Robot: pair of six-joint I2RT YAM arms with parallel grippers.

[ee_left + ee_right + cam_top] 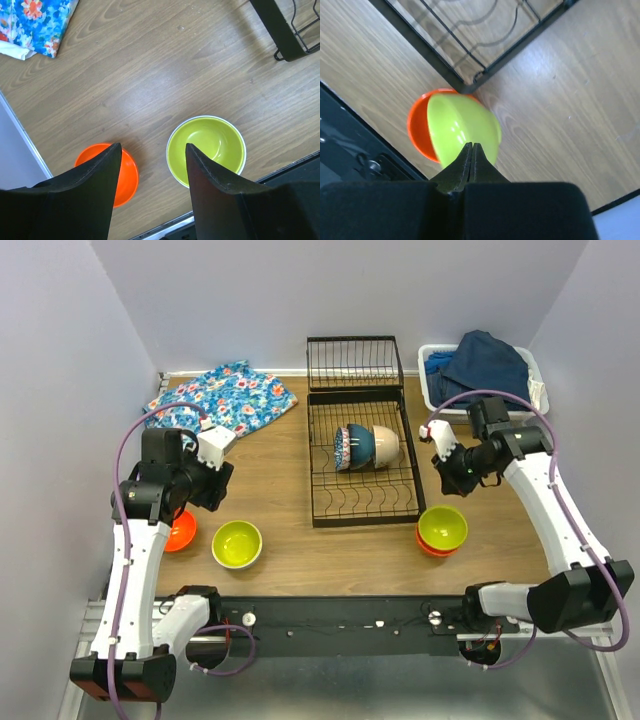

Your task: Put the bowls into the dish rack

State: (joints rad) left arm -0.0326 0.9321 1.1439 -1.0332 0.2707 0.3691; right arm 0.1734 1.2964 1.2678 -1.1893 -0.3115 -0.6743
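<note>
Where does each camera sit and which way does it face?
Top external: above, behind the bases, looking down on table, dish rack, both arms.
Left wrist: looks down past the open left gripper at orange bowl, lone green bowl.
Right wrist: looks down past the shut right gripper at stacked bowls.
Top and left wrist share the lone green bowl.

Light-brown wood-grain desk (285, 550), matt, grain running left to right, filling the middle of the overhead view
Plain pale lavender-grey back wall (330, 290), meeting the desk along a thin white strip (270, 372)
Matching left side wall (50, 390) and right side wall (600, 330), closing the desk in on three sides
Blue floral cloth (225, 395), crumpled in the far left corner
White plastic bin (538, 380) of dark blue clothes (485, 360), far right corner
Light even and soft, shadows faint
</note>
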